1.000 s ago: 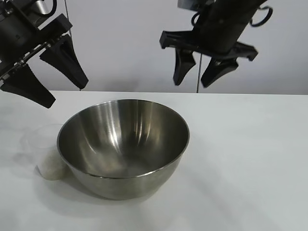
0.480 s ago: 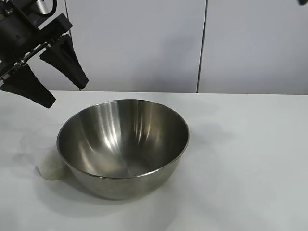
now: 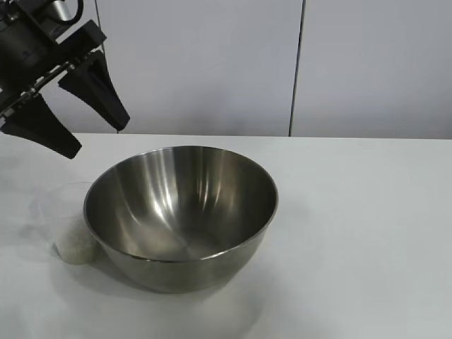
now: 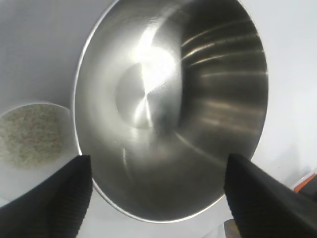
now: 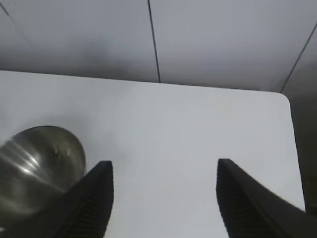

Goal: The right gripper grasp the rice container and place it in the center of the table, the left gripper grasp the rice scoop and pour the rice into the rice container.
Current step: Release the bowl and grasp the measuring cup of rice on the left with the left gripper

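Exterior view: rice scoop (image 3: 70,229) below spread left fingers (image 3: 95,88).

white table (image 3: 367,212) bears two things — steel rice container (image 3: 180,212), rice scoop (image 3: 67,226) touching beside it.

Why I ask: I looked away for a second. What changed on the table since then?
The right gripper, open and empty, has withdrawn up and out of the exterior view. The rice container, the rice scoop beside it with the rice, and the open left gripper above stayed put.
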`<state>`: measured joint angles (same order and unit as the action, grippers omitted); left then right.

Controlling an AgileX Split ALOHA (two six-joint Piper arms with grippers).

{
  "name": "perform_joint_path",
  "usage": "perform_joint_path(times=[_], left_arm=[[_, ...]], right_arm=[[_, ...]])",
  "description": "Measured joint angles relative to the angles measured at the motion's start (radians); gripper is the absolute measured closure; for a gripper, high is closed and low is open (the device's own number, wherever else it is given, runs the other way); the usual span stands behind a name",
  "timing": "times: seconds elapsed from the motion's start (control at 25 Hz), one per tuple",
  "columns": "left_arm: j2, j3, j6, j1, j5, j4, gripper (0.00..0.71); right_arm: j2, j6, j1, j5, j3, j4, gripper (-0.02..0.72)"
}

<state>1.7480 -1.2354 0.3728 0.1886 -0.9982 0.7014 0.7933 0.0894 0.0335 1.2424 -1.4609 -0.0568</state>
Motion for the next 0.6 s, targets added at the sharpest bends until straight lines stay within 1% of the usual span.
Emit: perform_joint_path(times=[0.16, 0.28, 0.4, 0.48, 0.6], left_arm=[[0.000, 0.000, 0.000, 0.000, 0.000, 0.000, 0.172], [0.000, 0.000, 0.000, 0.000, 0.000, 0.000, 0.172], [0.000, 0.000, 0.000, 0.000, 0.000, 0.000, 0.172], [0.000, 0.000, 0.000, 0.000, 0.000, 0.000, 0.172], [0.000, 0.000, 0.000, 0.000, 0.000, 0.000, 0.172]], right_arm=[[-0.248, 0.012, 0.000, 0.019, 0.137, -0.001, 0.282], [-0.423, 0.012, 0.000, 0.013, 0.322, -0.001, 0.282], [-0.587, 0.012, 0.000, -0.038, 0.536, -0.001, 0.282], [-0.682, 0.003, 0.000, -0.096, 0.648, -0.001, 0.282], [-0.765, -0.018, 0.000, -0.139, 0.779, 0.000, 0.282]])
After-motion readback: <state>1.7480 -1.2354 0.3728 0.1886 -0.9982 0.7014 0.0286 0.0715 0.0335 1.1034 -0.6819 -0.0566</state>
